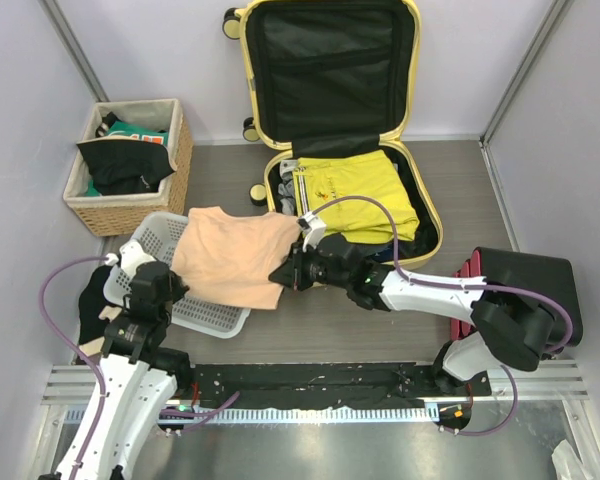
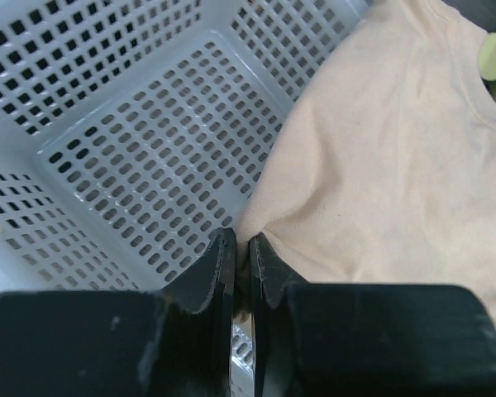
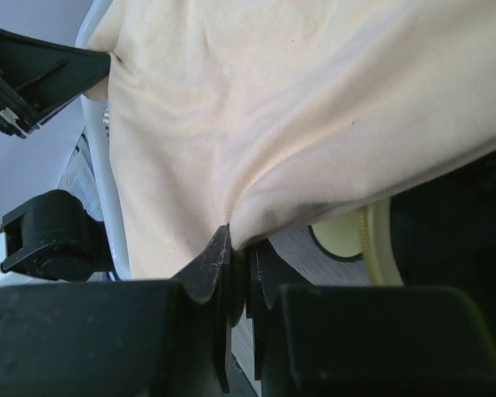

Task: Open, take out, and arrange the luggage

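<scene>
The pale-yellow luggage [image 1: 330, 80] lies open at the back, its lid leaning on the wall. A yellow garment [image 1: 355, 195] lies folded in its lower half. A peach shirt [image 1: 230, 250] is draped over a white perforated basket [image 1: 155, 235] in front of it. My left gripper [image 1: 176, 290] is shut on the shirt's left edge; its wrist view shows the cloth [image 2: 397, 165] pinched at the gripper [image 2: 241, 248] above the basket floor [image 2: 132, 149]. My right gripper [image 1: 278, 275] is shut on the shirt's lower right edge, and there too the fabric [image 3: 298, 107] is caught in the gripper [image 3: 241, 252].
A wicker basket [image 1: 130, 165] with black and green clothes stands at the back left. A black hard case [image 1: 525, 280] sits at the right beside my right arm. A dark garment [image 1: 95, 295] lies left of the white basket. A luggage wheel [image 3: 347, 236] is near the right gripper.
</scene>
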